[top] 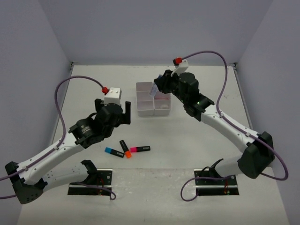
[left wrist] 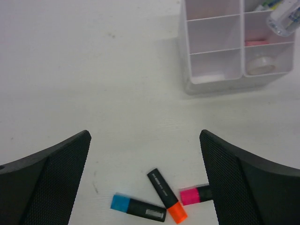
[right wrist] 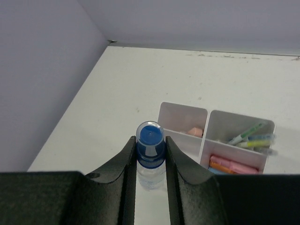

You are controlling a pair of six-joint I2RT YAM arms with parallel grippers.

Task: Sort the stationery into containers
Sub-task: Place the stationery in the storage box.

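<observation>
The containers are one white six-compartment tray (top: 145, 113), also in the left wrist view (left wrist: 220, 84) and the right wrist view (right wrist: 206, 125). My right gripper (top: 157, 86) hovers over the tray's far end, shut on a blue-capped glue pen (right wrist: 150, 139) that hangs tilted (top: 153, 91). Three black highlighters lie on the table near the front: blue-ended (left wrist: 137, 207), orange-ended (left wrist: 166, 194) and pink-ended (left wrist: 193, 194). My left gripper (left wrist: 145, 136) stands wide open above them, holding nothing. The tray holds a tape ring (left wrist: 260, 65), a pink eraser (right wrist: 193, 132), thin pens (right wrist: 248, 136) and highlighters (right wrist: 232, 165).
Grey walls close the table on the left, back and right. Purple cables (top: 58, 101) loop above both arms. Two black base plates (top: 91, 187) sit at the near edge. The near left tray compartments (left wrist: 215, 65) hold nothing.
</observation>
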